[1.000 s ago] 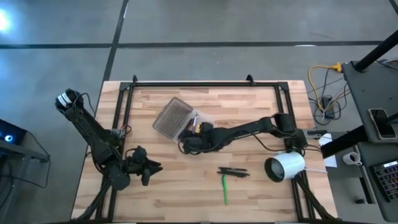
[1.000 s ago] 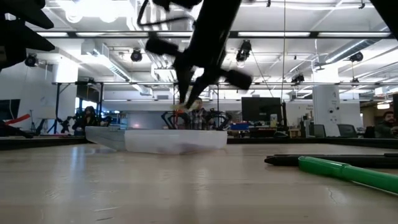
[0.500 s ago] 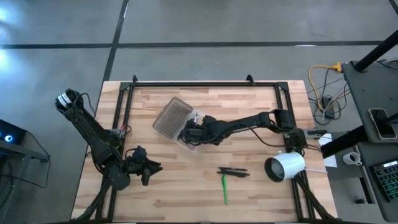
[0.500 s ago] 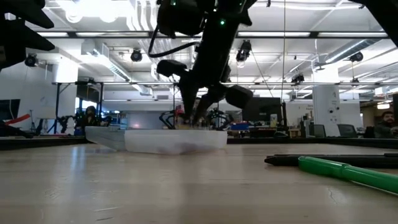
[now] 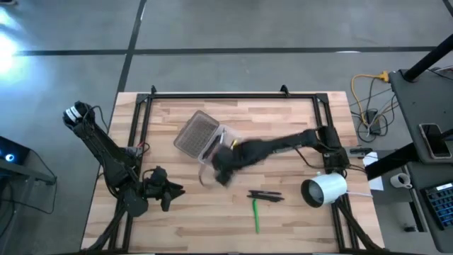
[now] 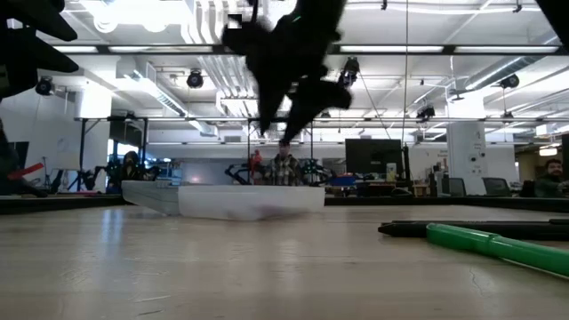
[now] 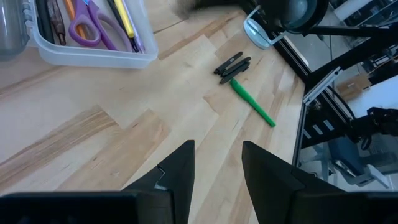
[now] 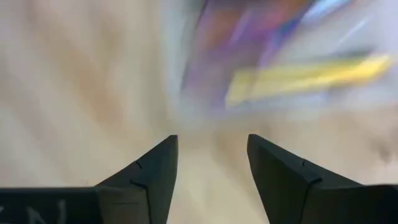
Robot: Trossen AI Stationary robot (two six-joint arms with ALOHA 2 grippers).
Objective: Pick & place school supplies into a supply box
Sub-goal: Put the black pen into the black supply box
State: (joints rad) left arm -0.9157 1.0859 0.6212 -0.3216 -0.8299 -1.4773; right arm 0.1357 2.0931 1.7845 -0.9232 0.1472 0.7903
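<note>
My right pincer (image 5: 221, 172) hung open and empty beside the supply box (image 5: 205, 136).

The box sat near the middle of the worktop (image 5: 283, 120), with purple scissors (image 7: 93, 28) inside. Black pens (image 5: 265, 195) and a green marker (image 5: 255, 214) lay near the front edge. My left pincer (image 5: 167, 191) waited open by the left edge.
</note>
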